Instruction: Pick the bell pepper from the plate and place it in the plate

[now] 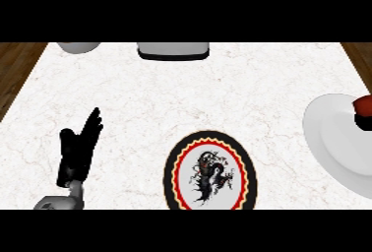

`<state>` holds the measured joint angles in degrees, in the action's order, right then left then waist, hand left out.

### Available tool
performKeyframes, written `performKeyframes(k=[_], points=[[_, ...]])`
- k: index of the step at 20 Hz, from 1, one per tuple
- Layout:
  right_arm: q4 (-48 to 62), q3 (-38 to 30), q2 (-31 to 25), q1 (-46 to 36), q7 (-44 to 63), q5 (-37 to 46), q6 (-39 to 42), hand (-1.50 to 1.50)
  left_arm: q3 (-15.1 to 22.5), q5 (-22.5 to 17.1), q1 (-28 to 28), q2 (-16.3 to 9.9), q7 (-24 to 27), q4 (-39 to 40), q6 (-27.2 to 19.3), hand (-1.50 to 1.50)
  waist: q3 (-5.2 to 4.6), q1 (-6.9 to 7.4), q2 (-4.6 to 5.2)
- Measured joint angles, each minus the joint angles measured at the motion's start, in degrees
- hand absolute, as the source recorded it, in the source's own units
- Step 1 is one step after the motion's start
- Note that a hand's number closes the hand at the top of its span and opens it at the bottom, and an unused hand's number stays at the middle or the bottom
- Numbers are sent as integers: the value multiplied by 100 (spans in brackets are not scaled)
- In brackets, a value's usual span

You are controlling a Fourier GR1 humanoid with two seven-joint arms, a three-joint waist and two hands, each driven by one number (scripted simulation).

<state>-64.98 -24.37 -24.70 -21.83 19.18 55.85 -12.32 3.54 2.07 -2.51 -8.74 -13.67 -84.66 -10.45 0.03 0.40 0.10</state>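
Note:
A red bell pepper (pixel 364 104) lies on a white plate (pixel 330 133) at the view's right edge, only partly in view. Right below the pepper a small black part of my right hand (pixel 362 121) shows, touching it; the rest of that hand is cut off by the edge. A second plate (pixel 190 153), with a black rim, a red and yellow ring and a dark dragon figure, lies at the lower middle with nothing on it. My left hand (pixel 78 147) rests open at the lower left, fingers pointing up, well away from both plates.
A grey bowl (pixel 77 47) and a white object with a black base (pixel 174 50) stand at the counter's far edge. The marble top ends in wood at the left (pixel 15 74) and at the right (pixel 361 51).

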Motion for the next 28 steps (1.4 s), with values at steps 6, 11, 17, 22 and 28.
performKeyframes(k=[6, 11, 17, 22, 28], points=[[959, -134, -156, -21, -516, -477, 462, 150, 2, 48, 125, 47, 76, -41, 6, 0, 0, -4, 1], [1801, -220, -418, -57, -893, -764, 1032, -150, -30, 75, 19, 65, 16, -17, 12, 0, 2, 1, 6], [2291, -365, -596, -238, -1926, -1241, 1208, -150, -45, 98, 111, 88, 34, -68, 53, 0, 4, -4, 2], [2003, -1095, -442, -269, -2916, -2306, 1216, -150, -110, 92, 144, 104, 54, -16, 9, 0, 5, -106, -30], [1860, -1952, -391, -17, -3583, -3548, 1667, -150, -164, 70, 123, 89, 25, -39, 34, 0, 0, -109, -28]])
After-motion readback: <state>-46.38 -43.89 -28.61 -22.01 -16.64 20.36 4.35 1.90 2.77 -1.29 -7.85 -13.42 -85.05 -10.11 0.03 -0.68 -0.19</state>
